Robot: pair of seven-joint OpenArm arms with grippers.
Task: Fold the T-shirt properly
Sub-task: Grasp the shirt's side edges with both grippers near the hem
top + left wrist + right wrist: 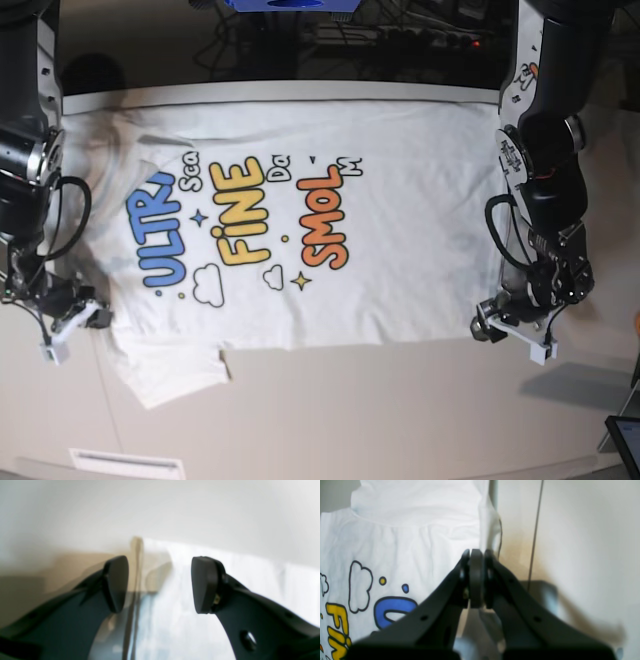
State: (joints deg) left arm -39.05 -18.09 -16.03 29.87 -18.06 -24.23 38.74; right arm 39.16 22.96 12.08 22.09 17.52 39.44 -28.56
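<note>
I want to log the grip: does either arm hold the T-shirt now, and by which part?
The right arm holds the T-shirt by its edge, near the sleeve. The T-shirt lies flat; left jaws open, right jaws shut on the shirt's edge.

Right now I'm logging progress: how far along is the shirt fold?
Done: T-shirt lies flat, print up. In hand: the T-shirt; left gripper is open at its edge, right gripper shut on the edge near the sleeve. Left: every fold.

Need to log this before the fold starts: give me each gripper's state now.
Left gripper: open, holding nothing, at the edge of the T-shirt.
Right gripper: shut, the T-shirt's edge pinched between its pads.
</note>
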